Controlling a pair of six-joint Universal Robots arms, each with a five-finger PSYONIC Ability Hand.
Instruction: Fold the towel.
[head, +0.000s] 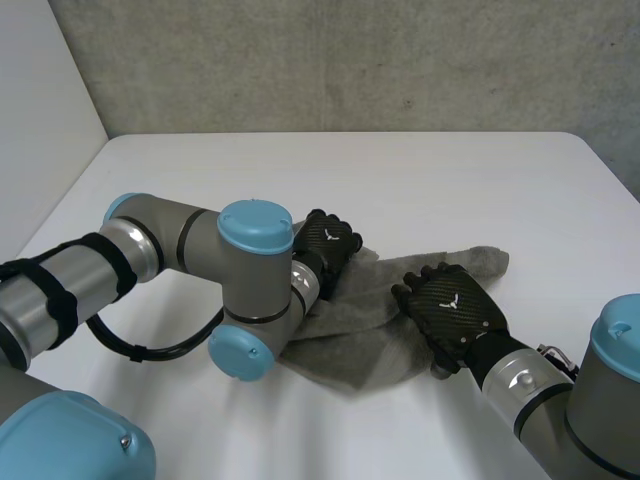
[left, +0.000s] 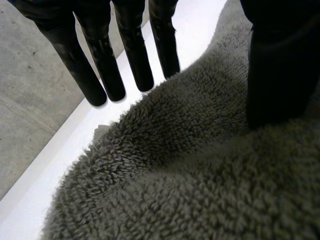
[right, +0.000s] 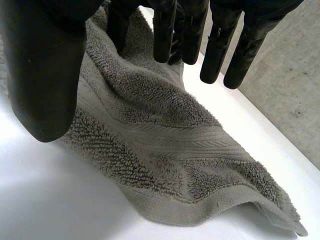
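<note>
The towel (head: 370, 330) lies bunched on the worktop (head: 400, 180), nearer the front edge than the back and about midway between the left and right edges. The left hand (head: 325, 245) is over the towel's left end, its fingers (left: 97, 75) reaching past the towel's edge. The right hand (head: 455, 310) is over the right part. A wall (head: 350, 60) stands behind the back edge.

Bright, soft, even light

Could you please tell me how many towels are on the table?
1. The grey towel lies crumpled on the white table, the left hand at one end, the right hand over the other.
</note>
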